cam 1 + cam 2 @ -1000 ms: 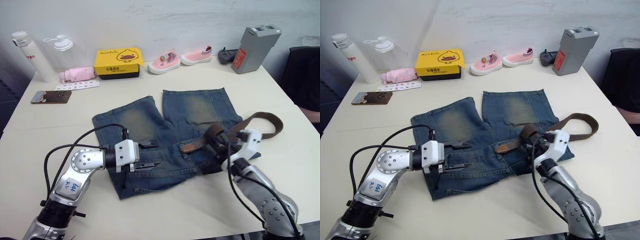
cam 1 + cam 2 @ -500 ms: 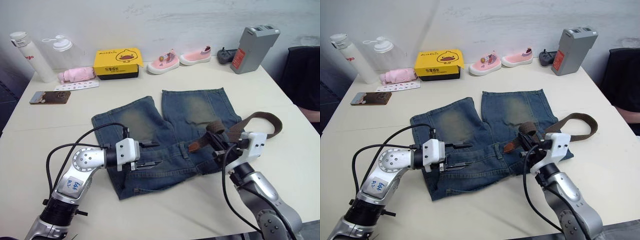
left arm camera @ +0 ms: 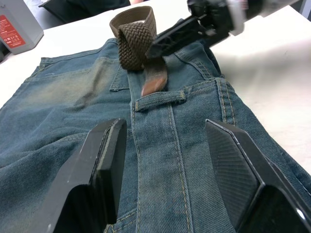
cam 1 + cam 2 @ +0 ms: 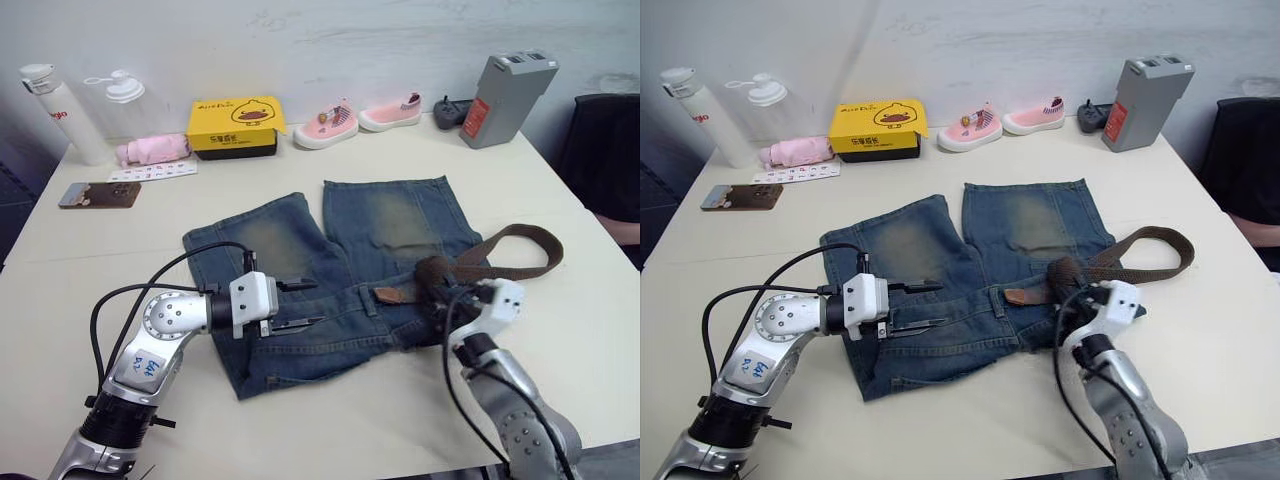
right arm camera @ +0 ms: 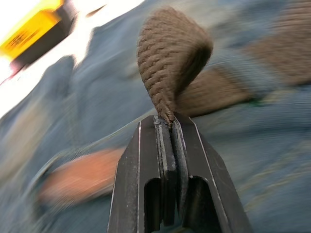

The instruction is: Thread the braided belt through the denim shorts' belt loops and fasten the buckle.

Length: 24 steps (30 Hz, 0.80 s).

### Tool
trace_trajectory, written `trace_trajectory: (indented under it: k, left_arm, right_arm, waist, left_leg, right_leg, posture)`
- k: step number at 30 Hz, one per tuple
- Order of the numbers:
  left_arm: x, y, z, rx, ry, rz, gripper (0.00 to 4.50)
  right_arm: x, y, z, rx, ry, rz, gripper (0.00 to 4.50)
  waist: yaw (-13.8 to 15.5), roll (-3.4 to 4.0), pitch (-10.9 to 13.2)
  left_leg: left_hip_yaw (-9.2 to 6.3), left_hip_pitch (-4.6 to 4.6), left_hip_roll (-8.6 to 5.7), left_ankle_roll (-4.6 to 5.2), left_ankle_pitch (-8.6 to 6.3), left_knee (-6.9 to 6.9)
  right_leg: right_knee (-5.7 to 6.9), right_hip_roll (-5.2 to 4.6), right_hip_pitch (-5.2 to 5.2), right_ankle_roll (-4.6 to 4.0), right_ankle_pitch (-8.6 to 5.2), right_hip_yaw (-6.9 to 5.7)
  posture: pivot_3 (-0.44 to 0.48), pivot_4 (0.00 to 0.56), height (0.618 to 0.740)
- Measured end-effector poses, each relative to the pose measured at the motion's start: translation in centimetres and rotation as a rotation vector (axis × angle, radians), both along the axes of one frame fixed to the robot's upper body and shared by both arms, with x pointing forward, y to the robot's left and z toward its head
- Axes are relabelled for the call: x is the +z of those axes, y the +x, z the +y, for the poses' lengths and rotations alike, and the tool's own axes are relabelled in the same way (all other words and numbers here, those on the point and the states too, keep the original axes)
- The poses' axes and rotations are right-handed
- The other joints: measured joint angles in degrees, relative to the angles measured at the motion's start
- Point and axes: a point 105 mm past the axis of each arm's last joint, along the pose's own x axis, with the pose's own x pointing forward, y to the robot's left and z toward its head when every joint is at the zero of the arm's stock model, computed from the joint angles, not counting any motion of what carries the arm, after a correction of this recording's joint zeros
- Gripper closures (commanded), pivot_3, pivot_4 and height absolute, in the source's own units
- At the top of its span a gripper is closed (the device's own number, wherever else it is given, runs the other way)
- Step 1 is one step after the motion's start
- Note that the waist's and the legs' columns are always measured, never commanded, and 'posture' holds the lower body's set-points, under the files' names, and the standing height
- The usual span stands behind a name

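Observation:
The denim shorts (image 4: 300, 250) lie flat mid-table, waistband toward me. The braided belt (image 4: 520, 240) curves off their right side and folds back over the waistband. Its reddish leather tip (image 4: 388, 294) rests on the denim near the middle, just short of a belt loop (image 3: 182, 94). My right gripper (image 4: 437, 292) is shut on the belt's raised fold (image 5: 170, 53). Over the left part of the waistband my left gripper (image 4: 300, 303) hovers open, with nothing between its fingers (image 3: 104, 160). The buckle is hidden.
Along the far edge stand two bottles (image 4: 55, 100), a yellow box (image 4: 235, 125), pink shoes (image 4: 330, 122) and a grey device (image 4: 508, 95). A phone (image 4: 98, 194) lies far left. A dark chair (image 4: 605, 150) stands off the right edge.
My right gripper lifted the belt's fold, then came back down with it toward the waistband. The leather tip has crept slightly right. My left gripper has barely moved.

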Motion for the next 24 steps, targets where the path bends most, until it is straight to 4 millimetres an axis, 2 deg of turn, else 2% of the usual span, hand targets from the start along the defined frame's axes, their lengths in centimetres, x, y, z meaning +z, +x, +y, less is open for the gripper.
trace_trajectory:
  k: [4,9,13,18,24]
  left_arm:
    - [-0.1,0.0,0.0,0.003,0.000,0.007,1.63]
    - [0.0,0.0,0.0,0.004,-0.004,0.009,1.63]
    - [0.0,0.1,0.1,0.011,-0.004,0.011,1.63]
    - [0.0,0.1,0.1,0.011,-0.004,0.011,1.63]
    - [0.0,0.1,0.1,0.013,-0.005,0.017,1.63]
  right_arm:
    - [0.2,0.0,0.2,0.024,0.064,0.010,4.50]
    - [0.6,0.0,1.6,0.084,0.062,-0.005,4.50]
    - [1.6,0.0,1.9,0.073,0.069,-0.053,4.50]
    - [2.8,-0.3,3.2,0.114,0.030,-0.109,4.50]
    - [3.8,-0.3,2.5,0.046,-0.074,-0.200,4.50]
  waist:
    - [-0.1,0.02,0.0]
    - [0.0,0.04,0.0]
    - [-0.1,0.04,0.0]
    - [-0.1,0.04,0.0]
    - [-0.1,0.04,0.0]
  left_leg:
    - [0.01,0.00,0.00,0.01,0.00,-0.02]
    - [0.01,-0.01,-0.01,0.01,0.00,-0.01]
    - [0.02,-0.01,-0.01,0.00,0.00,-0.02]
    - [0.02,-0.01,-0.01,0.00,0.00,-0.02]
    - [0.02,-0.01,-0.03,0.00,0.00,-0.02]
  right_leg:
    - [0.00,0.01,-0.01,0.00,0.00,0.01]
    - [0.02,0.00,-0.03,-0.01,0.00,0.01]
    - [0.03,0.01,-0.04,-0.01,0.00,0.01]
    - [0.05,0.01,-0.06,-0.01,0.00,0.02]
    - [0.05,0.01,-0.07,-0.01,-0.01,0.01]
  posture:
    - [0.000,0.150,0.712]
    - [0.000,0.150,0.712]
    - [0.000,0.150,0.712]
    - [0.000,0.150,0.712]
    - [0.000,0.150,0.712]
